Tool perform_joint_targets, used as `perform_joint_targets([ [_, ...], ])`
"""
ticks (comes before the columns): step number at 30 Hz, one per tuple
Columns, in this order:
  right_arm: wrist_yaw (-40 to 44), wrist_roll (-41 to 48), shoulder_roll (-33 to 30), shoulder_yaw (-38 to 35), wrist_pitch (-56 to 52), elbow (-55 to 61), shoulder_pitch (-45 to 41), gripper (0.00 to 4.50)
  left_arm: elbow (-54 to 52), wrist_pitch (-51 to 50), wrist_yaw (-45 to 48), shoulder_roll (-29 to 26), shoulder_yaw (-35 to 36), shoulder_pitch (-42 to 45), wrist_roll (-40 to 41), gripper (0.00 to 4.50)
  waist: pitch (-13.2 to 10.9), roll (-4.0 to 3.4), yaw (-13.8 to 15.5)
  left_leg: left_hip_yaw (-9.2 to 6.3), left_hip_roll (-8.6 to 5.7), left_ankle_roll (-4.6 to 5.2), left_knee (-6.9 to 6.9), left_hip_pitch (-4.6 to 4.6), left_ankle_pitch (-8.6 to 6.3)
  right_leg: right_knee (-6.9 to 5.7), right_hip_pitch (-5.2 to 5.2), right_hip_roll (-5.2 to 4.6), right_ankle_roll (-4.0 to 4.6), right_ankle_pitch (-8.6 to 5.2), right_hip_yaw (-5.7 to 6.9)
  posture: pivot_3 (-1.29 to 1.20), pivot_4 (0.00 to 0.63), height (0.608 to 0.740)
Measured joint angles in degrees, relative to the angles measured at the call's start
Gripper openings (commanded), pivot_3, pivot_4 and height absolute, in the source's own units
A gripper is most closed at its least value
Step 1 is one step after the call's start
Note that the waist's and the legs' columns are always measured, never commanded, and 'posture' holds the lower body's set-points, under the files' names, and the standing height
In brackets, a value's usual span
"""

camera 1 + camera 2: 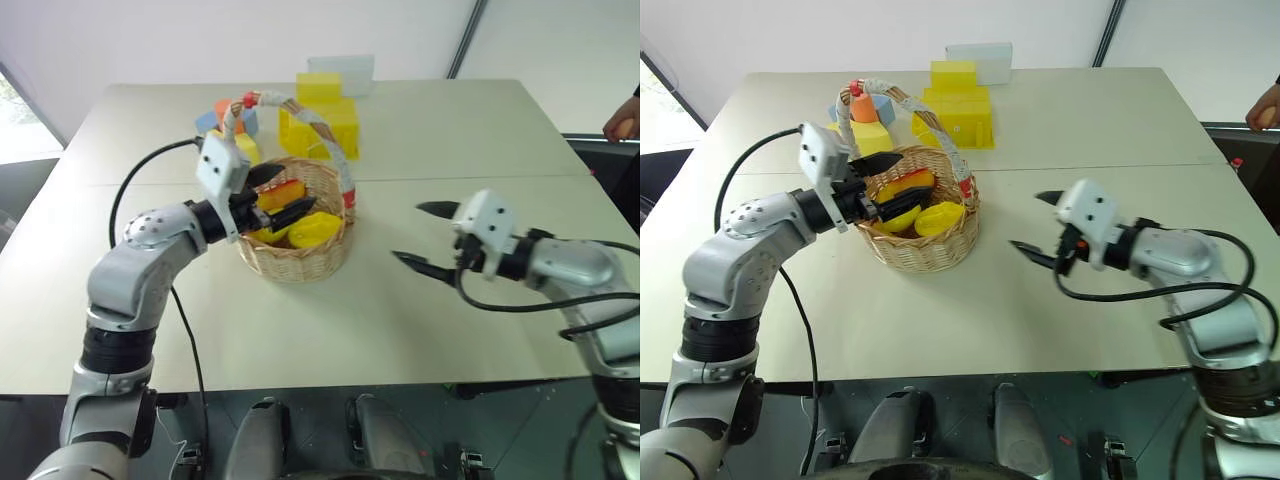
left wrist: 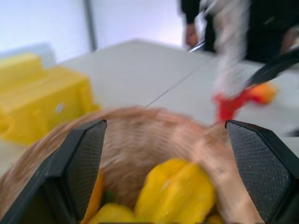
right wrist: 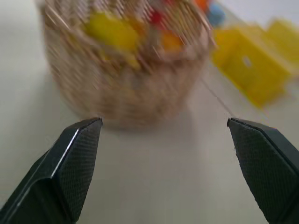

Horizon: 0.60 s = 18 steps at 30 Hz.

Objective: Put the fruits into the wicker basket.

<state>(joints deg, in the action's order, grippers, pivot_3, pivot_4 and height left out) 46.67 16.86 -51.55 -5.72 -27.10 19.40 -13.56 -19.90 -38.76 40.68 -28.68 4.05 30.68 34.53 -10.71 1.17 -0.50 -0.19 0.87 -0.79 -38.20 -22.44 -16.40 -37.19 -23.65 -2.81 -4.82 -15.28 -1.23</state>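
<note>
Wicker basket (image 1: 296, 255) — round, tan, woven, with a tall arched handle (image 1: 322, 135) wrapped in white and tan and banded red near its foot. It stands on the pale counter (image 1: 400, 330), between the two claws.

Fruits (image 1: 313, 231) — yellow and red-and-yellow pieces lying together inside the basket; a yellow one sits near the front, a red-and-orange one (image 1: 281, 193) behind it. In the head views they are partly covered by the left claw.

Left claw (image 1: 279, 195) — released, fingers spread, nothing between them; it hangs over the basket's mouth, just above the fruits. The left wrist view looks down into the basket between its two black fingers (image 2: 84, 163) and shows yellow fruit (image 2: 175, 191) close below, which the head views show less plainly.

Right claw (image 1: 425, 238) — released and empty, above bare counter, apart from the basket, its fingers pointing toward it. The right wrist view shows the basket's woven outer wall (image 3: 126, 88) from the side.

Yellow block (image 1: 325, 118) — box-shaped, beyond the basket from both claws; blue and orange blocks (image 1: 862, 106) lie beside it.

Person's hand (image 1: 622, 124) — at the far edge beyond the right claw; the left wrist view also shows a dark-clothed person (image 2: 261, 23) standing past the counter.
</note>
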Motion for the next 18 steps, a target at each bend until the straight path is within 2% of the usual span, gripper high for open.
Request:
perform_joint_targets([
  [2,0.05,-2.44,-3.65,-2.31,0.08,-4.0,2.65,4.5,-4.76,-0.53,4.05,-2.25,-0.54,-2.49,3.05,4.47,0.0,-0.01,-0.09,0.01,0.01,0.0,0.03,0.02,0.0,0.01,0.0,0.02,0.0,0.0,-0.01,0.0,0.15,0.74],
  [5,-0.95,-5.18,-5.44,-4.16,0.11,-10.07,3.95,4.5,-9.48,-0.36,7.3,-3.76,-4.6,-5.16,3.42,4.47,0.0,-0.01,-0.3,0.06,-0.02,-0.01,0.02,0.16,0.0,0.01,0.11,0.12,0.01,0.0,-0.06,0.0,0.15,0.74],
  [11,-6.3,-6.63,-2.34,-4.88,-1.87,-18.9,0.93,4.5,-10.38,2.96,6.05,-0.15,-12.66,-5.79,-1.14,4.47,0.02,-0.05,-0.35,0.06,-0.02,-0.01,0.01,0.31,0.01,-0.02,0.23,0.26,0.01,0.0,-0.12,0.0,0.15,0.74],
  [18,-9.85,-8.08,-0.82,-5.03,-1.57,-25.79,-0.57,4.5,-9.17,3.23,4.53,2.44,-14.07,-6.0,-1.44,4.47,0.03,-0.06,-0.2,0.04,-0.01,-0.01,0.01,0.25,0.01,0.0,0.21,0.24,0.01,0.0,-0.1,0.0,0.15,0.74],
])
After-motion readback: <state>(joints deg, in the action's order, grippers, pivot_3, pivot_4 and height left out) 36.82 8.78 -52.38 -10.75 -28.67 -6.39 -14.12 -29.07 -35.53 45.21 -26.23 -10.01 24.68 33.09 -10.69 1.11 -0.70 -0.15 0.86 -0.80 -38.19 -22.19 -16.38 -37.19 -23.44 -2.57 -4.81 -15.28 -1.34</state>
